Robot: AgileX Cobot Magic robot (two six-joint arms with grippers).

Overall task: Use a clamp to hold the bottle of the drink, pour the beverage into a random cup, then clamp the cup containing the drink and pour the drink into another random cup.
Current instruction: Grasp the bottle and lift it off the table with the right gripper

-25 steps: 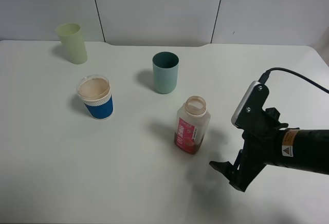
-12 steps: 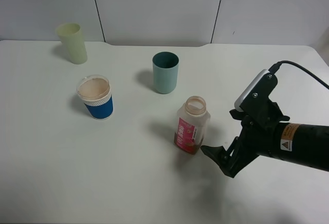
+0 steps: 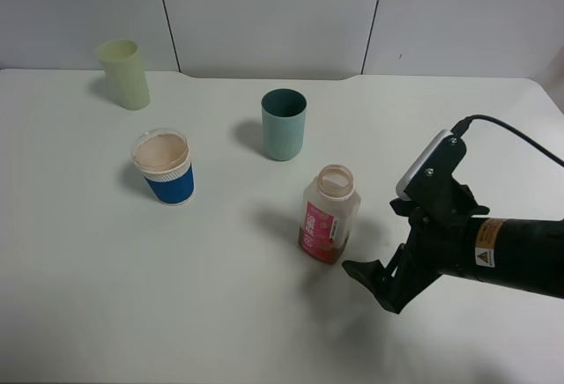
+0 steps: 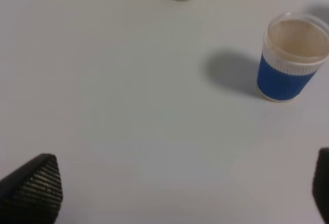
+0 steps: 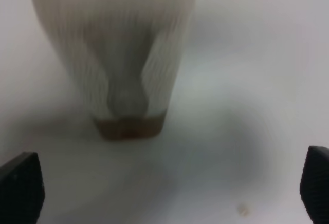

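A pink-red label point(image 3: 316, 230) wrapped the lower body of the bottle of the drink point(image 3: 330, 214), its white print too small to read. A yellow-and-white warning sticker point(image 3: 486, 255) with a triangle sat on the black arm point(image 3: 520, 265), its text equally illegible. The bottle was translucent whitish plastic, squarish, with a wide beige neck. It stood upright right of centre in the high view on the matte white table point(image 3: 176, 296). The right claw point(image 3: 375, 285), black and angular, sat low at the lower right with its two fingers spread wide and empty. The bottle was near it, just to its upper left, apart from it and not between the fingers. In the right wrist view the bottle point(image 5: 115, 54) was a blur ahead of the right claw point(image 5: 167, 185), with a brownish band at its foot. The smooth teal cup stood above the bottle, upper centre. A ribbed blue paper cup point(image 3: 164, 167) with a white rim stood at centre left, and a pale yellow-green tumbler point(image 3: 123, 74) at the upper left. The left claw point(image 4: 177, 188) was spread and empty.
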